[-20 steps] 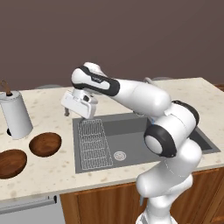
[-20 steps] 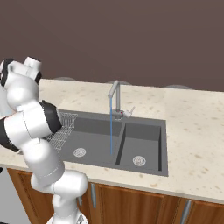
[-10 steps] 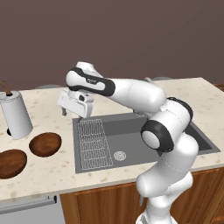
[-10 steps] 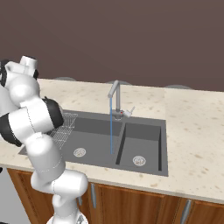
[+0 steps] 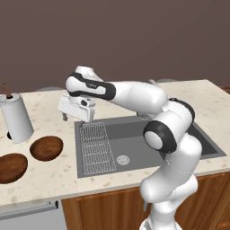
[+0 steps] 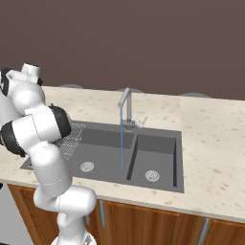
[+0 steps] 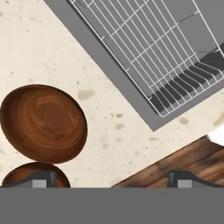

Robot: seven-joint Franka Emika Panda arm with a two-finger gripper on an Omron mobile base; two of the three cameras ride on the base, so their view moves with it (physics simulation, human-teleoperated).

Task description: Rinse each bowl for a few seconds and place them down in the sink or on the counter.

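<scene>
Evidently the task is standing at its start: both bowls, the nearer bowl [image 5: 46, 148] and the outer bowl [image 5: 11, 167], are lying dry on the worktop [image 5: 49, 179] left of the sink [image 5: 134, 143], toward the front edge. The gripper [image 5: 76, 117] is hanging empty with jaws wide apart above the sink's left rim. Water [image 6: 121, 139] is running from the faucet [image 6: 125, 103], which the right base view is showing; the hand view is looking down on both bowls.
</scene>
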